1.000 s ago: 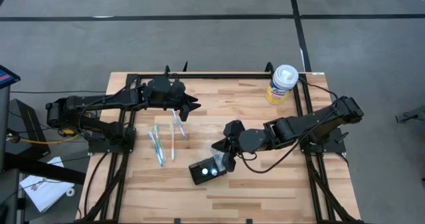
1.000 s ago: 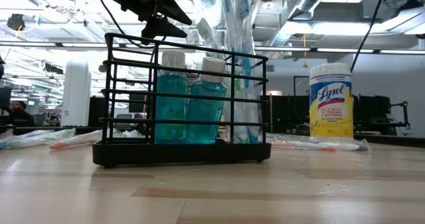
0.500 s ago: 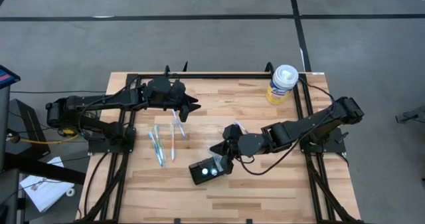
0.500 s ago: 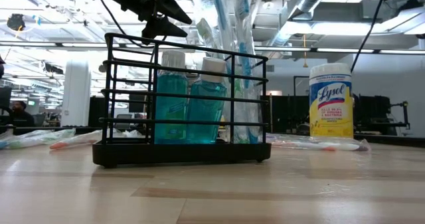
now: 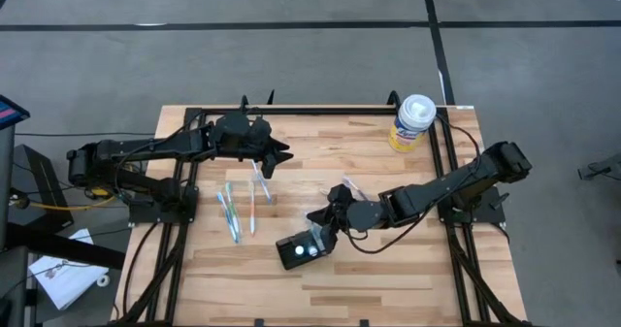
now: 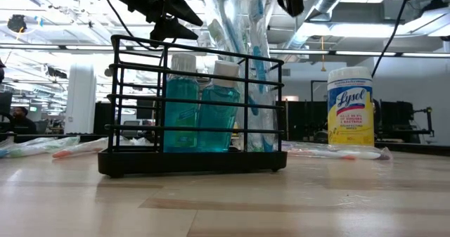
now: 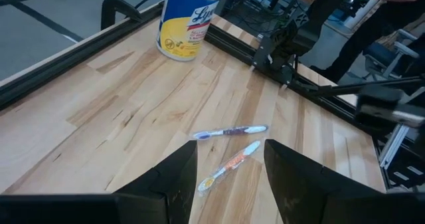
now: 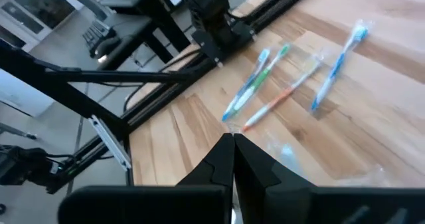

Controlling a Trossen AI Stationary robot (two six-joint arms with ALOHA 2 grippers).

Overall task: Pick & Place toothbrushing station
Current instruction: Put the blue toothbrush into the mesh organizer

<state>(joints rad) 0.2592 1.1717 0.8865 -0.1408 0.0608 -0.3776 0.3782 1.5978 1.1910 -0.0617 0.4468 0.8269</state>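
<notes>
Right claw, fingers pressed together (right wrist view: two dark fingers meeting in a point), lowered over the far right edge of the toothbrushing station; whether anything thin is pinched between them cannot be told. Station: black wire rack near the front middle of the wooden worktop, standing upright, holding two teal mouthwash bottles with white caps side by side and several wrapped toothbrushes upright in its right-hand compartment (low view). Two pale round spots on top in the high view.

Left claw, fingers spread apart (left wrist view), held above the rear left part of the worktop, well apart from the station. Below and just in front of it, loose wrapped toothbrushes lying flat on the wood. Two more toothbrushes on the worktop between the station and the right arm's base.

Lysol wipes canister, white and yellow, upright at the rear right corner of the worktop.
</notes>
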